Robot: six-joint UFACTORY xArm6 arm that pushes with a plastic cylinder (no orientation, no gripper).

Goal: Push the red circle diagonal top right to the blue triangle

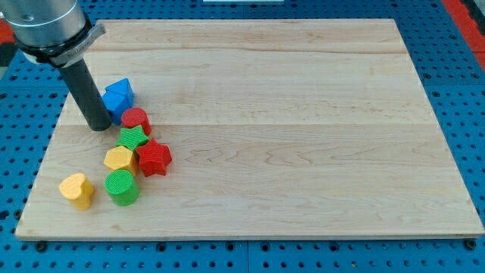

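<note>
Blocks clustered at the counter's (303, 114) left side

No jaws here: my tip (99, 127) rests just left of the red circle (136, 120), which touches the blue cube (118, 95) above and green star (132, 138) below.

A green star-shaped block (132, 137) touches a red star block (154, 158) at four o'clock; a yellow, seemingly hexagonal block (120, 160), green cylinder (122, 186) and yellow heart (76, 189) lie on the pale wooden board (303, 114).
</note>
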